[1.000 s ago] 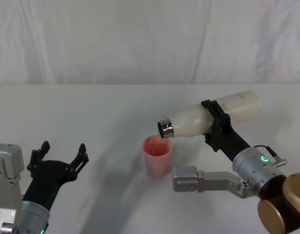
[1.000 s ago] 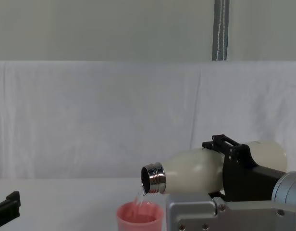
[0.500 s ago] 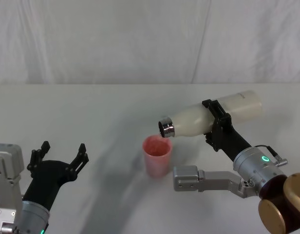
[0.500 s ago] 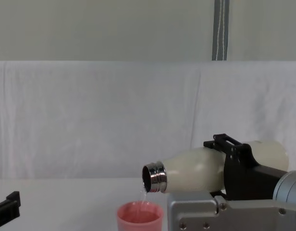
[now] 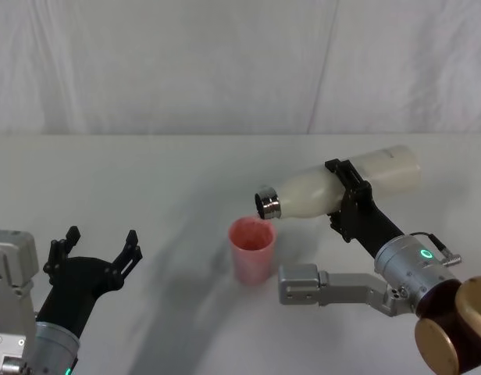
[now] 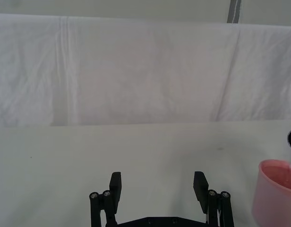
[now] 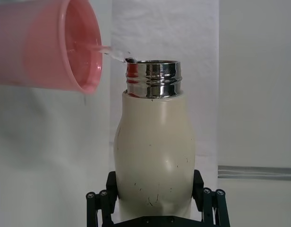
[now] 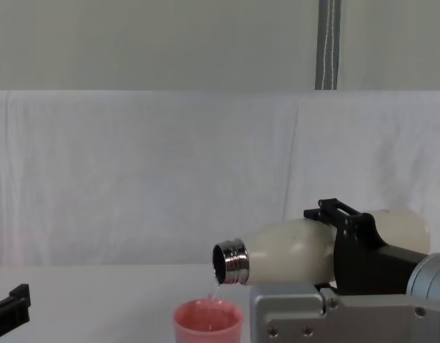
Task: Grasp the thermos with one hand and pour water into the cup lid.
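White cloth covers the table (image 5: 147, 180) and hangs as a backdrop (image 8: 148, 171) behind it. At the right, the right gripper (image 5: 346, 205) has its black fingers (image 7: 209, 201) pressed against both sides of the thermos (image 5: 334, 187), clamping it around the middle of its cream-white body. That bottle is held off the table, tipped nearly level, with its shiny threaded steel neck (image 8: 231, 261) pointing toward the robot's left and angled slightly down. A thin stream of water (image 8: 215, 287) falls from the neck's lower lip into the cup lid (image 5: 251, 250), the small salmon-pink cup standing upright on the table right below the bottle's mouth, not touching it. In the right wrist view the water (image 7: 110, 52) arcs from the steel rim into the pink cup's opening. Well apart on the table's left side, the left gripper (image 5: 96, 246) hovers idle with its two fingers (image 6: 115, 187) spread wide and nothing between them; the pink cup (image 6: 277, 191) sits off to its side.
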Motion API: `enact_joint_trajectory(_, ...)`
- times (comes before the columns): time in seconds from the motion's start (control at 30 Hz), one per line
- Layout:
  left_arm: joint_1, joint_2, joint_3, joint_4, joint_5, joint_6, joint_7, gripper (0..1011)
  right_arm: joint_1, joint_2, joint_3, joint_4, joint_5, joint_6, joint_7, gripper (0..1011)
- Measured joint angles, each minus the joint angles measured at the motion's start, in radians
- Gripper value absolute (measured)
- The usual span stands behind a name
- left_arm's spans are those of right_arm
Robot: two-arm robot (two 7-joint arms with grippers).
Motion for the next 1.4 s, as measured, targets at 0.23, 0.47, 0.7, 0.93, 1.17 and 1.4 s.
enact_joint_trajectory(0.23,0.0,0.0,0.0,0.0,0.0,0.0,0.0,1001,-0.006,-0.008,0.01,0.002,0.026,-0.007,-0.003,950)
enact_joint_trajectory(0.47,0.0,0.0,0.0,0.0,0.0,0.0,0.0,1001,-0.021,-0.026,0.035,0.002,0.093,-0.036,-0.009,950)
enact_joint_trajectory(0.7,0.0,0.0,0.0,0.0,0.0,0.0,0.0,1001,-0.032,-0.034,0.051,-0.003,0.13,-0.053,-0.016,950)
enact_joint_trajectory(0.93,0.0,0.0,0.0,0.0,0.0,0.0,0.0,1001,-0.04,-0.038,0.07,-0.014,0.162,-0.067,-0.024,950)
enact_joint_trajectory(1.17,0.0,0.0,0.0,0.0,0.0,0.0,0.0,1001,-0.054,-0.049,0.103,-0.022,0.221,-0.092,-0.037,950)
enact_joint_trajectory(1.4,0.0,0.0,0.0,0.0,0.0,0.0,0.0,1001,-0.067,-0.059,0.139,-0.028,0.281,-0.12,-0.046,950)
